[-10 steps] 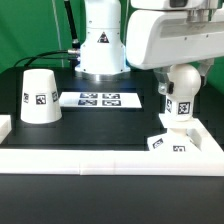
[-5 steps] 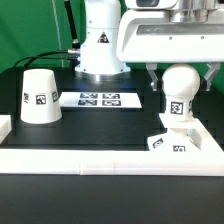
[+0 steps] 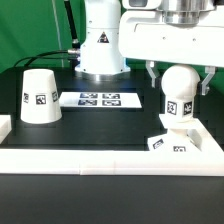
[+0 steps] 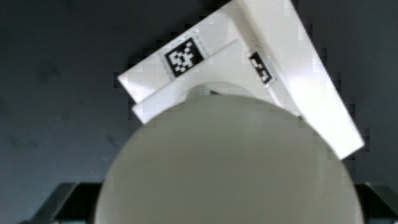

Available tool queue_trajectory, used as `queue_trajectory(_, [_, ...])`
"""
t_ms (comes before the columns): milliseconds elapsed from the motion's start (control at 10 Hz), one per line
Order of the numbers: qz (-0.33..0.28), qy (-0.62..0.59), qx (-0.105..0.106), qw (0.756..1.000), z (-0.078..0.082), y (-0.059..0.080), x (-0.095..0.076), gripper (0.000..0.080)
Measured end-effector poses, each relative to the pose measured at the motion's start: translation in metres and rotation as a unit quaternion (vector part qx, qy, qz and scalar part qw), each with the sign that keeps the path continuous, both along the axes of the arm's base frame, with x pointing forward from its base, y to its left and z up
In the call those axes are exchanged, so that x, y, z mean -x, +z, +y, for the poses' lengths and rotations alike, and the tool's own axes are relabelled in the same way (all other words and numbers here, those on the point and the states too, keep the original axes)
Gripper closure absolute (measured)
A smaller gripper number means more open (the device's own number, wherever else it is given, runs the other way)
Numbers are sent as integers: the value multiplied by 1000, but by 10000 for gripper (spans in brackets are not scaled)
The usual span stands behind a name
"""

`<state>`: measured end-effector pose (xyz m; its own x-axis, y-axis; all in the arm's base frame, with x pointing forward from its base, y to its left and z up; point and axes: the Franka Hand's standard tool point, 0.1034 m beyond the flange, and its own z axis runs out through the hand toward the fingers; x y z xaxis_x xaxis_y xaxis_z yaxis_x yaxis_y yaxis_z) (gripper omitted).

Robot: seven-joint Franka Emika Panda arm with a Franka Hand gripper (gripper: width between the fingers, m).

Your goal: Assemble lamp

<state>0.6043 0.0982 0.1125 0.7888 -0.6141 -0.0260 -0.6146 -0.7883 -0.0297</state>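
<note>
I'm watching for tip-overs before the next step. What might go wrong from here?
The tool grips the bulb; a sideways move may knock it off the base. The shade sits away at the exterior view's left; carrying it over could clip the bulb.

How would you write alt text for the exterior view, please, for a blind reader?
A gripper holds the ball-topped bulb, which stands upright on the square base at the exterior view's right. The cone shade sits at the view's left, beside the marker board.
</note>
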Motion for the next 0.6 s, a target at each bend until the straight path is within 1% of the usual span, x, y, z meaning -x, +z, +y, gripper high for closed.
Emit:
queue_trajectory(300, [9,-139,-7,990,2,-1,1,220])
queue_trajectory(600, [16,-221,-22,975,2,-1,0,220])
